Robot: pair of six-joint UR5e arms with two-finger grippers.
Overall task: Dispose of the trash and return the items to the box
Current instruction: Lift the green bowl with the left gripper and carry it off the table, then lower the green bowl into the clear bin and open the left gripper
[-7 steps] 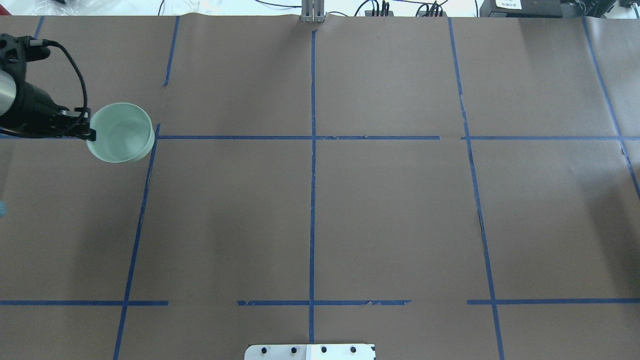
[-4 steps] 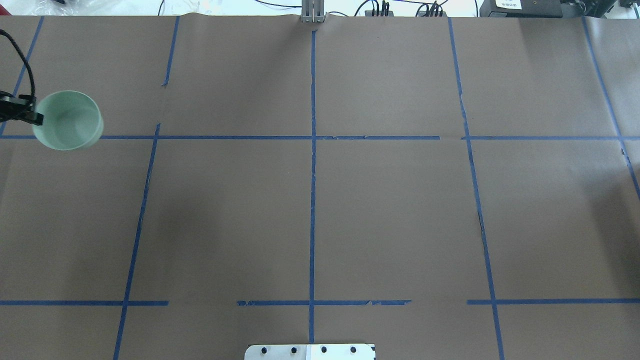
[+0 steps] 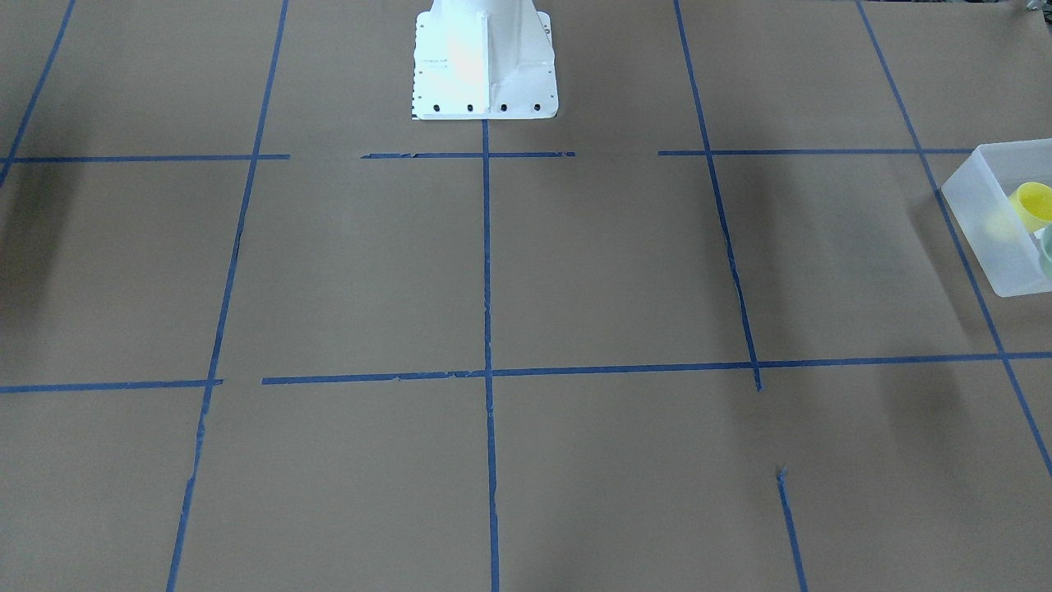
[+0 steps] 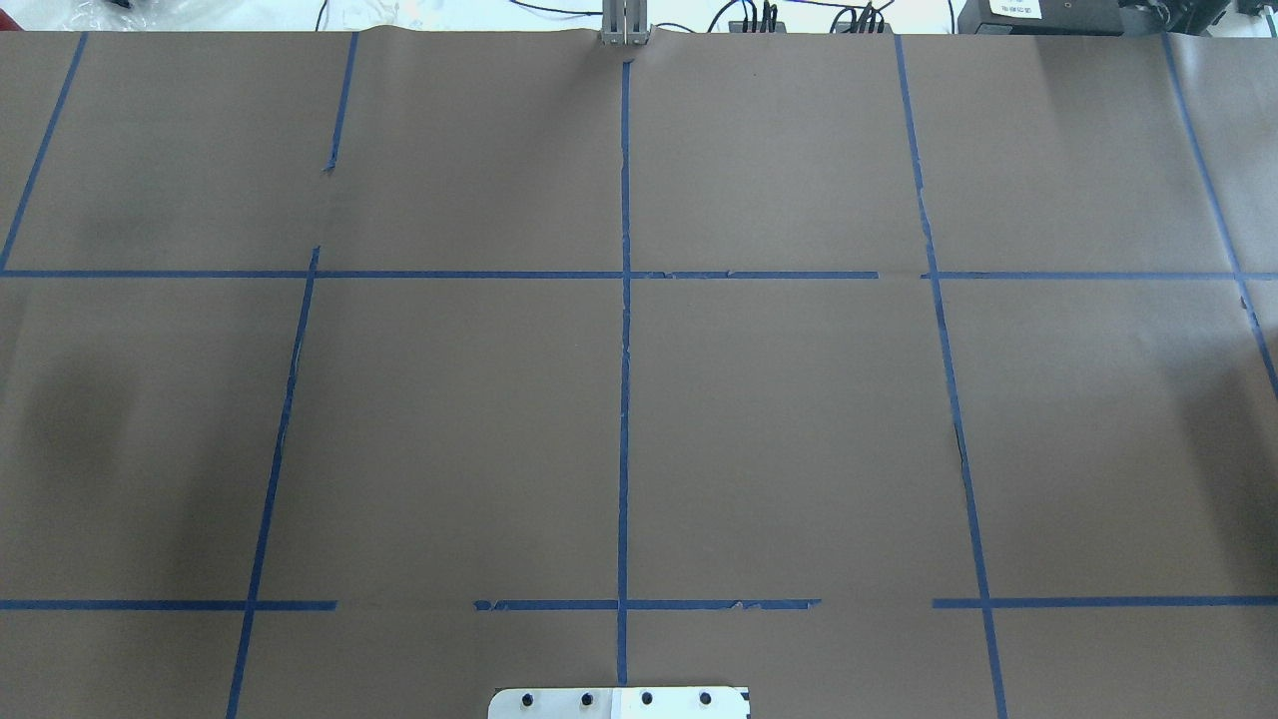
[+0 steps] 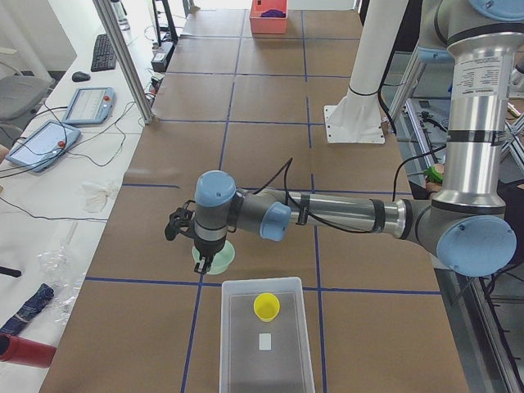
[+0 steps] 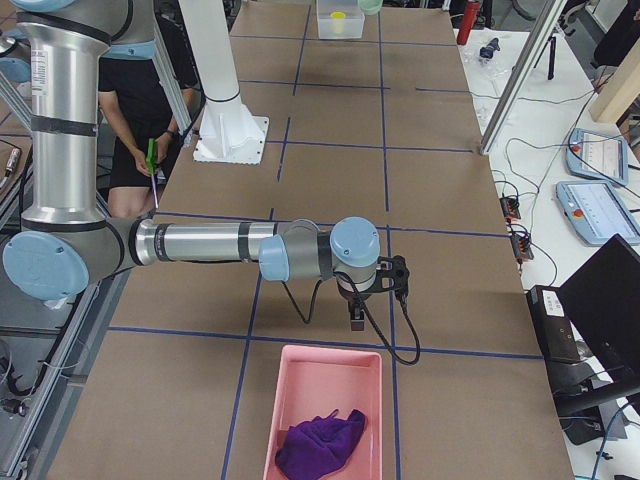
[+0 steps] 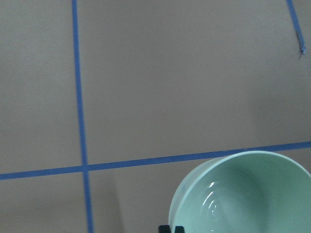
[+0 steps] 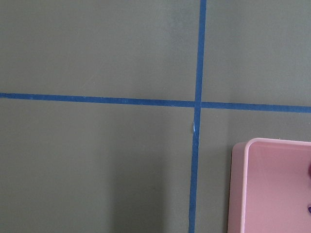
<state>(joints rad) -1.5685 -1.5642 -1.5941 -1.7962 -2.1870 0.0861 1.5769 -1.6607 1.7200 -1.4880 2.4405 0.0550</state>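
Observation:
My left gripper (image 5: 203, 264) is shut on the rim of the pale mint-green bowl (image 5: 219, 257) and holds it above the table, just beyond the far end of the frosted-white box (image 5: 233, 344). The left wrist view shows the bowl (image 7: 243, 194) with the fingertips (image 7: 165, 227) pinched at its rim. The yellow cup (image 5: 266, 307) stands inside the box; it also shows in the front view (image 3: 1034, 204) inside the box (image 3: 982, 222). My right gripper (image 6: 357, 318) hangs over the table just beyond a pink bin; I cannot tell if it is open or shut.
A pink bin (image 6: 300, 385) holding a purple cloth (image 6: 320, 445) sits at the right end; its corner shows in the right wrist view (image 8: 243, 160). The white robot base (image 3: 485, 57) stands mid-table. A person stands beside the table (image 6: 140, 100).
My left gripper carried the mint-green bowl leftward and out of the overhead view. The overhead view now shows only the taped table.

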